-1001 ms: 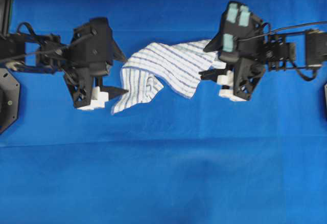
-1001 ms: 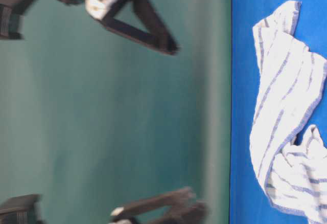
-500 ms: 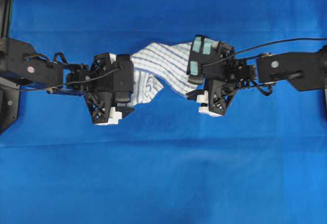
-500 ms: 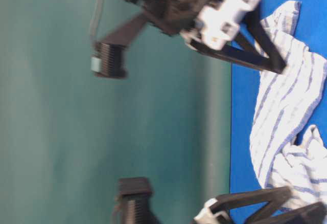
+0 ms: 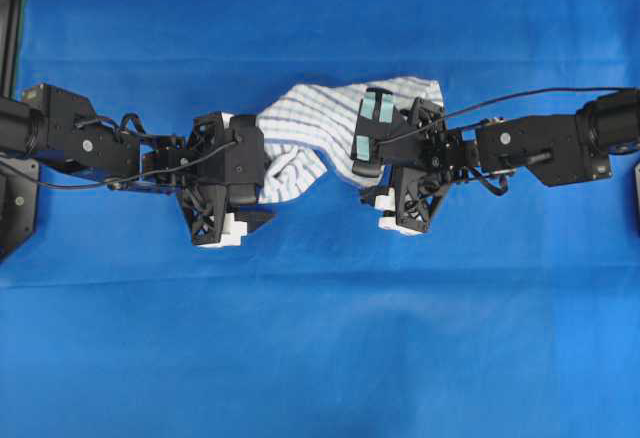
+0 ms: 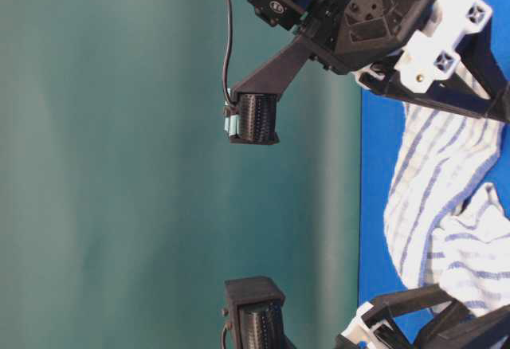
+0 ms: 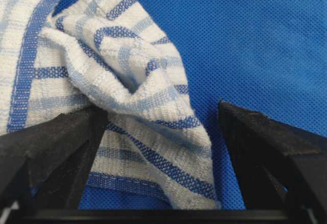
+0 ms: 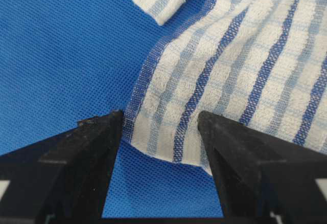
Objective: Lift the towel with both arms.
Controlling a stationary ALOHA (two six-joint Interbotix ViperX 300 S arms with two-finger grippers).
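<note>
The towel point(image 5: 310, 123), white with blue stripes, lies crumpled on the blue tablecloth point(image 5: 320, 338) between the two arms. My left gripper point(image 5: 262, 186) is down at its left end, open. In the left wrist view a folded corner of the towel point(image 7: 127, 81) sits between the spread fingers point(image 7: 61, 142) of the left gripper point(image 7: 161, 109). My right gripper point(image 5: 362, 173) is down at the towel's right part, also open. In the right wrist view its black fingers point(image 8: 240, 152) straddle the hem of the towel point(image 8: 230, 55). Neither gripper grips the cloth.
The blue tablecloth covers the whole table. In the table-level view the towel point(image 6: 434, 182) bunches up between the right gripper point(image 6: 500, 86) above and the left gripper point(image 6: 446, 325) below, against a plain teal background point(image 6: 119, 166).
Both arms have moved inward from the towel's sides and come down onto its two ends. Their jaws stayed wide apart. The towel has hardly shifted.
</note>
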